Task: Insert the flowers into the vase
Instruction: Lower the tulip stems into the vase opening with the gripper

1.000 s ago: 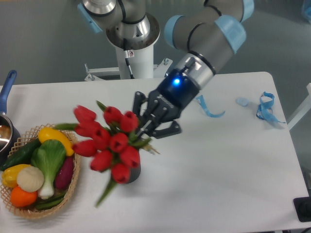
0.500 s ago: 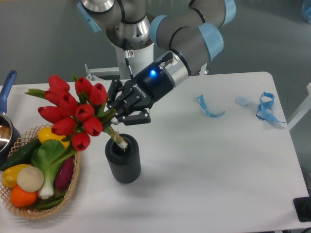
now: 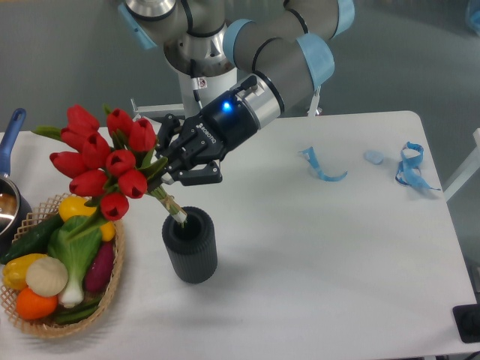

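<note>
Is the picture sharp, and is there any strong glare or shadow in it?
Fixed camera: the flowers, gripper and vase look fairly sharp, without motion blur; soft, even light and only faint shadows on the table; a blue light glows on the wrist; no strong glare.

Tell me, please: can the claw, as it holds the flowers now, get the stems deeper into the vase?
Probably yes. The claw is shut on the flowers, whose stem ends already sit in the mouth of the vase. Nothing stands between claw and vase, though the bunch leans left over the basket.
</note>
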Tool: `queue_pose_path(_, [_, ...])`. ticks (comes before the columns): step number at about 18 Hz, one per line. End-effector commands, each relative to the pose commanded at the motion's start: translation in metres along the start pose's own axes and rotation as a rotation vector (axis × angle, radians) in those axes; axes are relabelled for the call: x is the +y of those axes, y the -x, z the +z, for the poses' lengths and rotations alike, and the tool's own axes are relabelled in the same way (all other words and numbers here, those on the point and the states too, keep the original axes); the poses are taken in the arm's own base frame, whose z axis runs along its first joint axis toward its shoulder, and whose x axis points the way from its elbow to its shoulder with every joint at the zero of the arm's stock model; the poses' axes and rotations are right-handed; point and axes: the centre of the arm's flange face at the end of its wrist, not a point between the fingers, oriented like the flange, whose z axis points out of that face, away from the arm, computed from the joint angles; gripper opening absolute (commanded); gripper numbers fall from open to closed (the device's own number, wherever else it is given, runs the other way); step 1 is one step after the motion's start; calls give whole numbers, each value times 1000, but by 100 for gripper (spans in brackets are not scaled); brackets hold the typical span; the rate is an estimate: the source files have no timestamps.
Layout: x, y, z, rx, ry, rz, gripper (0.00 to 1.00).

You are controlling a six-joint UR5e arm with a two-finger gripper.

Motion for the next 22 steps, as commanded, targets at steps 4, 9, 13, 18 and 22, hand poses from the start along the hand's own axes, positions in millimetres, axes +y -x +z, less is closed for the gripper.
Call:
queue_pose_path(4, [13,6,2,1,7,12,10])
queue_pose_path(9, [49,11,8,13,12,-32,10])
queue_pose_path(13, [72,16,5,8,14,-75,10])
queue_pose_path(18, [96,16,8,15,16,-107,11])
queue_pose_path(22, [123,13,9,18,17,-98,11])
